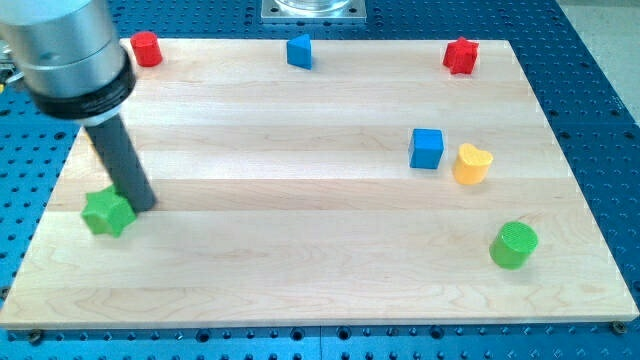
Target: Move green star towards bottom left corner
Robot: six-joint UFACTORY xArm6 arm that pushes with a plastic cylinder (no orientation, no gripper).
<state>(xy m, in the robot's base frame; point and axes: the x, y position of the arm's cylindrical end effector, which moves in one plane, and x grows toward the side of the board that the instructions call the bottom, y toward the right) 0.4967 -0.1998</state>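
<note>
Dark rod slanting down from the view's upper left, and my tip (143, 203) sits right against the green star (107, 213), touching its upper right side. No jaws on this end effector, so nothing is grasped; it is a bare rod pressing beside the block. The green star lies near the left edge of the wooden worktop (300, 250), in the lower left part of the board, though short of the corner itself.

Moving outward: along the view's top edge, a red cylinder (147, 48) sits at the far left, partly beside the arm's grey body, a small blue block (299, 51) stands near the middle, and a red star-like block (460, 55) sits towards the right. Over on the view's right, a blue cube (426, 148) and a yellow heart-shaped block (471, 164) stand just beside each other, nearly touching. Below them, well apart, a green cylinder (514, 244) rests near the right edge. Blue perforated base plate (600, 100) surrounds the board on all sides.
</note>
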